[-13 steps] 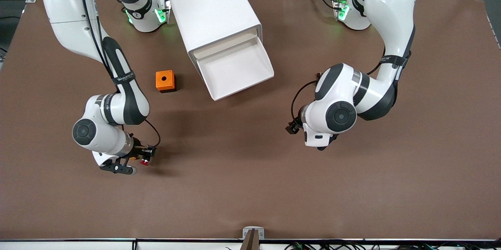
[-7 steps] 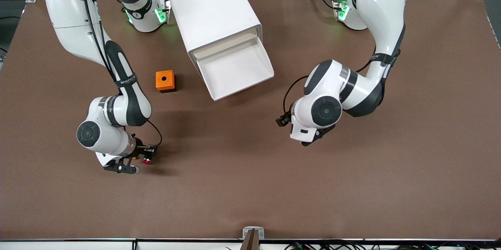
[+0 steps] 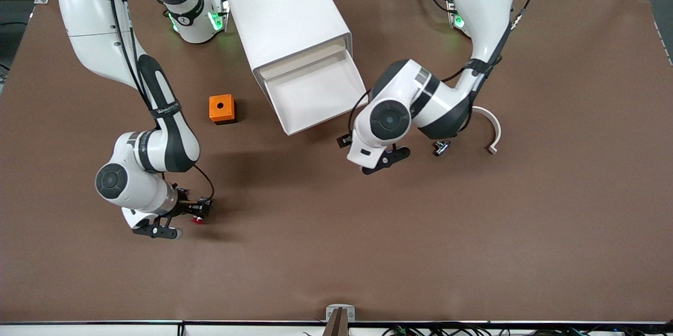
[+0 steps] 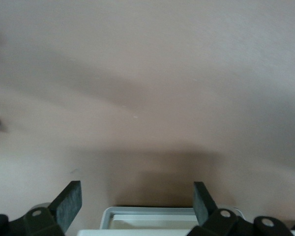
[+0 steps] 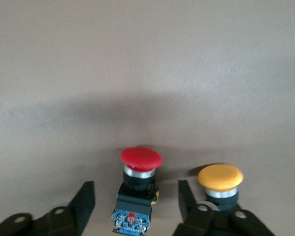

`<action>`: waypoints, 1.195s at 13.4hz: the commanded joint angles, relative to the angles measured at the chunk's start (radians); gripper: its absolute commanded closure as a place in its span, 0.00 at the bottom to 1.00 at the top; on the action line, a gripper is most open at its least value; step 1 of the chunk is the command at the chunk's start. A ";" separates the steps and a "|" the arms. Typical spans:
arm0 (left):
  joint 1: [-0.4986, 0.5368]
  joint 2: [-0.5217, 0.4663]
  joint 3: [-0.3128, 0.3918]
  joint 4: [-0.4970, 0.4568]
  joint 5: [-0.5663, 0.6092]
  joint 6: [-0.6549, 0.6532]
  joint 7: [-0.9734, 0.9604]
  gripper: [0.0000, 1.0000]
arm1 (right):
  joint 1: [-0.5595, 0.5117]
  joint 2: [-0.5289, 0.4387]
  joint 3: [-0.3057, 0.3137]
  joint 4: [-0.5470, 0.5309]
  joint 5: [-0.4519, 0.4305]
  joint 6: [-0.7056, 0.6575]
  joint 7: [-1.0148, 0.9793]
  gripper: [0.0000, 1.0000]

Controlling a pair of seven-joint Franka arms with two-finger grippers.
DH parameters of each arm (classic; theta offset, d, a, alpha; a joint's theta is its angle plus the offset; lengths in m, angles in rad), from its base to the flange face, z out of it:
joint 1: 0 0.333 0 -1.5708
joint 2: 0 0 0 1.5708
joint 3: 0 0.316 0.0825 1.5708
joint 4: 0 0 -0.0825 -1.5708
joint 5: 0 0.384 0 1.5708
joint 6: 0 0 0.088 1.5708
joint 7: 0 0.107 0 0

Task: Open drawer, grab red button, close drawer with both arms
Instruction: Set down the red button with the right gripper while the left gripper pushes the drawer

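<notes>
The drawer [image 3: 318, 95] is seen pulled out of the white cabinet [image 3: 286, 15] in the upper middle of the front view, its tray bare inside. An orange cube [image 3: 221, 108] with a hole rests on the brown worktop [image 3: 336, 252] beside the cabinet, toward the right arm's end.

The right gripper [image 5: 135, 206] is found low in the lower left of the front view, just above the worktop. Its fingers [image 5: 83, 201] are spread and released, standing apart from the button [image 5: 139, 184], which lies on its side between them on the worktop, red cap toward the front. A like button with a yellow cap [image 5: 220, 184] lies just beside it, outside the fingers.

The left gripper [image 4: 136, 204] is seen at mid-frame in the front view, over the worktop just beside the drawer's front corner. Its fingers [image 4: 69, 202] are parted wide with nothing between them. A small metal fitting [image 3: 440, 146] and a curved white piece [image 3: 492, 128] lie near that arm's elbow.
</notes>
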 commanded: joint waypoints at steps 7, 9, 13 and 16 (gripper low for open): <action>-0.077 0.006 -0.005 -0.060 -0.013 0.106 0.060 0.01 | -0.053 -0.154 0.011 0.017 -0.009 -0.022 -0.093 0.00; -0.114 0.009 -0.004 -0.065 -0.013 0.106 0.030 0.01 | -0.049 -0.222 0.011 0.008 -0.017 -0.077 -0.090 0.00; -0.129 0.023 -0.005 -0.061 -0.029 0.109 0.027 0.01 | -0.053 -0.349 0.008 0.007 -0.019 -0.252 -0.072 0.00; -0.167 0.021 -0.005 -0.063 -0.098 0.109 0.020 0.01 | -0.052 -0.438 0.003 0.005 -0.058 -0.354 -0.066 0.00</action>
